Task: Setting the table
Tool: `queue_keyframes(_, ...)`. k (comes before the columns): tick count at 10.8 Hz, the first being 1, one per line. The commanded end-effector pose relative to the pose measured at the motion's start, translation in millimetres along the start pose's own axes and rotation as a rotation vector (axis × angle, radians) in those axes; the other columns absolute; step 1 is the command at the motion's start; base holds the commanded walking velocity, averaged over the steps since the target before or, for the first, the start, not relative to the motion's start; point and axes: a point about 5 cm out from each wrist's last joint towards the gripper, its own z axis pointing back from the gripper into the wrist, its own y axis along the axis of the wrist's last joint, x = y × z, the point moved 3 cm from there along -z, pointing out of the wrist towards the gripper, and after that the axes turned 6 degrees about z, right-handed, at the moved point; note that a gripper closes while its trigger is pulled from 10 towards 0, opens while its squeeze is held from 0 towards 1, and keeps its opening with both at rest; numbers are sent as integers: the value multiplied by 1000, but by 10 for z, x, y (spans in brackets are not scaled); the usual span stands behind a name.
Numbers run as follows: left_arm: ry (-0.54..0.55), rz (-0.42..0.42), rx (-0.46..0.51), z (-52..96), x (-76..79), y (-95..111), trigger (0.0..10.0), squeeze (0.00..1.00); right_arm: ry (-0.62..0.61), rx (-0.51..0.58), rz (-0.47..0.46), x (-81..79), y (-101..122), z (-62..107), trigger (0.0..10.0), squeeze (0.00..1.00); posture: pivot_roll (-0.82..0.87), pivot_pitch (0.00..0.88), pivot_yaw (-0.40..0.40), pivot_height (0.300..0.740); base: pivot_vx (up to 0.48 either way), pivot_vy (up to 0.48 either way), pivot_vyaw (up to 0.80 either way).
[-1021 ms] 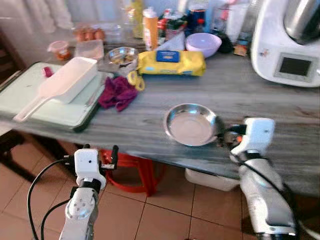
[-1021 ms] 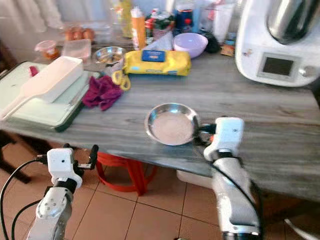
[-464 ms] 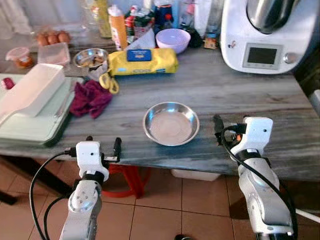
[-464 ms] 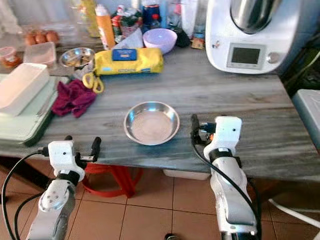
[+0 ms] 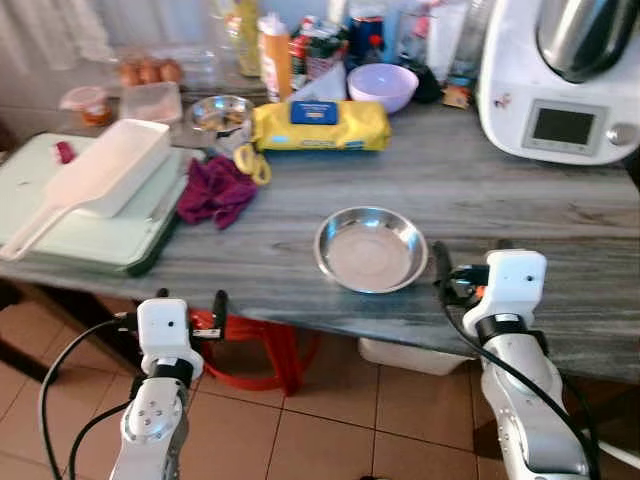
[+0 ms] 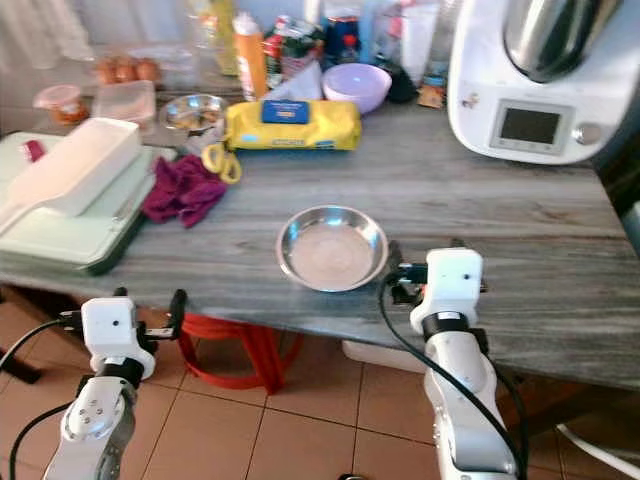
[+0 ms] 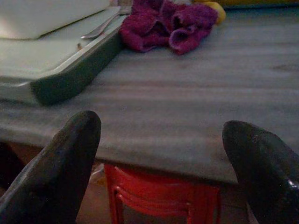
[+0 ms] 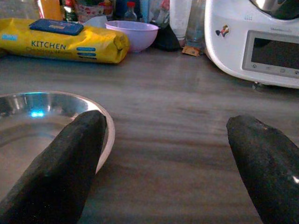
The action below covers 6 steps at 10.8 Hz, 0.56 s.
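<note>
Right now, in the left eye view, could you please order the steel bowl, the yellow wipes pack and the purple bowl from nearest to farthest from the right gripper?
1. Steel bowl: just beside the right gripper, near the table's front edge.
2. Yellow wipes pack: farther back, toward the left.
3. Purple bowl: at the back, among the bottles.

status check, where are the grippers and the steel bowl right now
Right gripper open, level with the counter edge, beside the round shallow steel bowl. Left gripper open, below the counter edge. Bowl empty, upright. Nothing between it and the right gripper.

Yellow wipes pack [image 5: 319, 125], maroon cloth [image 5: 215, 190], white appliance [image 5: 565, 80] on counter.
</note>
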Motion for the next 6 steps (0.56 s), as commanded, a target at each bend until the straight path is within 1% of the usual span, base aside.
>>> queue_keyframes(1,20,-16,0,36,-51,-6,10000,0,-14,1,3,47,-3,26,10000,0,-48,128,31,740,0,0,0)
queue_keyframes(3,32,-18,-12,60,-58,-39,10000,0,-11,-13,1,47,-54,89,10000,0,-48,131,32,740,0,0,0)
queue_keyframes(4,28,-24,-15,40,-45,-41,10000,0,0,-17,6,36,-64,85,10000,0,-51,133,34,740,0,0,-494)
queue_keyframes(5,29,-32,-16,19,-42,-33,10000,0,2,-12,6,39,-50,60,10000,0,-50,133,36,740,0,0,-763)
queue_keyframes(6,27,-37,-15,8,-36,-26,10000,0,1,-8,8,48,-40,37,10000,0,-50,134,38,740,0,0,-419)
